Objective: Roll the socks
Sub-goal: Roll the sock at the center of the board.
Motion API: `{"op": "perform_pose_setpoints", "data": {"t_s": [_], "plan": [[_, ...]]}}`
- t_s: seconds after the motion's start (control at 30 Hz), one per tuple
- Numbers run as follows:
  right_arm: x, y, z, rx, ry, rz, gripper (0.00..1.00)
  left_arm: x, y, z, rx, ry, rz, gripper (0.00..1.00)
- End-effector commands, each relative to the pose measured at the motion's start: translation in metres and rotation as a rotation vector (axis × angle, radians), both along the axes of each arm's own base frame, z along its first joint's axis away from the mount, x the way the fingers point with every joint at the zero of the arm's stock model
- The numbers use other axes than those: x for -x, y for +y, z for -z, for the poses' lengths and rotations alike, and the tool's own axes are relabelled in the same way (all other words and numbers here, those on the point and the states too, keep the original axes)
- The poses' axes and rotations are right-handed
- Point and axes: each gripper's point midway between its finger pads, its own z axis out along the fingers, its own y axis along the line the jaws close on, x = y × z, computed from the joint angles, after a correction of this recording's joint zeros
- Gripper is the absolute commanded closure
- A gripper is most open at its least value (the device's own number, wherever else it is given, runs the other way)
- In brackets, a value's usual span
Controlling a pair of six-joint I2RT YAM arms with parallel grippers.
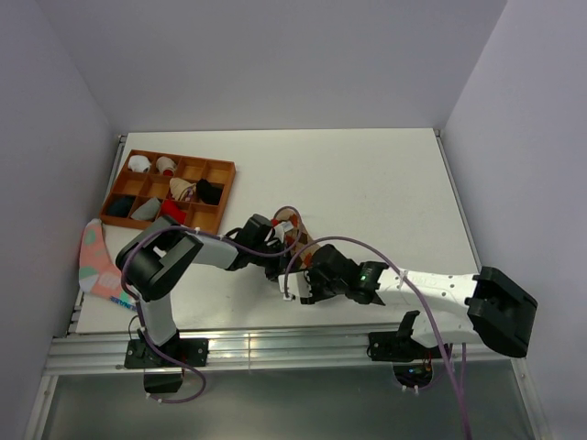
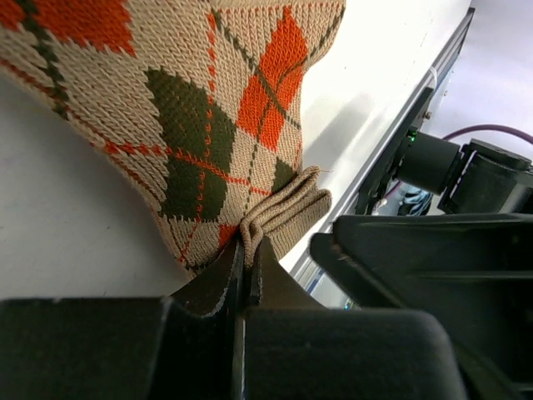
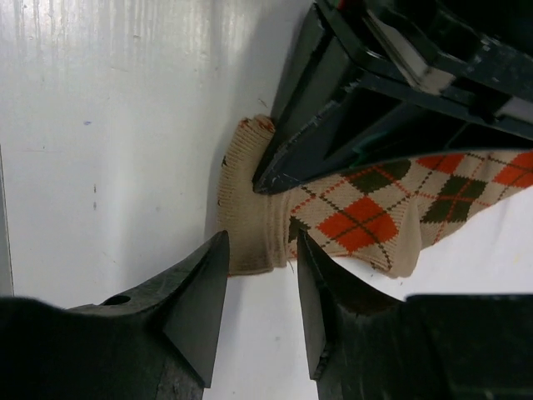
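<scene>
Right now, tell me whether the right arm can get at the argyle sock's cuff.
Probably yes: the right tool stands open right at the cuff, nothing between them. The left tool, shut on that cuff, crowds it.

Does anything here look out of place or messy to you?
Yes: a pink sock lies at the table's left edge, seemingly drooping partly over it, outside the wooden tray where other bundles are sorted. The argyle sock nearer the front is simply being worked on.
</scene>
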Motion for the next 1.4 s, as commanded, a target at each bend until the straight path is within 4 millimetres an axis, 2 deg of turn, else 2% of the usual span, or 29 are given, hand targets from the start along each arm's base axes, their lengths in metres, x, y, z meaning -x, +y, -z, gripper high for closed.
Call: {"op": "perform_pose_setpoints", "data": {"t_s": [0.0, 0.4, 0.6, 0.77, 0.97, 1.13, 1.23, 1.37], "plan": [[-0.005, 0.009, 0.0, -0.001, -0.06, -0.015, 0.55, 0.039, 0.048, 0.064, -0.27, 0.14, -0.006, 1.0], [0.01, 0.01, 0.01, 0.056, -0.04, -0.047, 0.57, 0.039, 0.052, 0.067, -0.288, 0.142, 0.0, 1.0], [0.012, 0.007, 0.013, 0.07, -0.035, -0.045, 0.57, 0.038, 0.05, 0.068, -0.286, 0.147, 0.006, 1.0], [0.015, 0.003, 0.023, 0.099, -0.011, -0.042, 0.57, 0.038, 0.051, 0.067, -0.294, 0.144, 0.006, 1.0], [0.016, 0.002, 0.02, 0.098, -0.009, -0.044, 0.57, 0.039, 0.051, 0.07, -0.297, 0.153, 0.006, 1.0], [0.017, 0.001, 0.031, 0.124, 0.01, -0.044, 0.57, 0.041, 0.05, 0.069, -0.289, 0.159, 0.012, 1.0], [0.017, 0.004, 0.032, 0.126, 0.022, -0.042, 0.61, 0.039, 0.05, 0.067, -0.284, 0.153, 0.007, 1.0], [0.016, 0.007, 0.028, 0.109, 0.027, -0.034, 0.75, 0.041, 0.047, 0.065, -0.256, 0.18, -0.021, 1.0]]}}
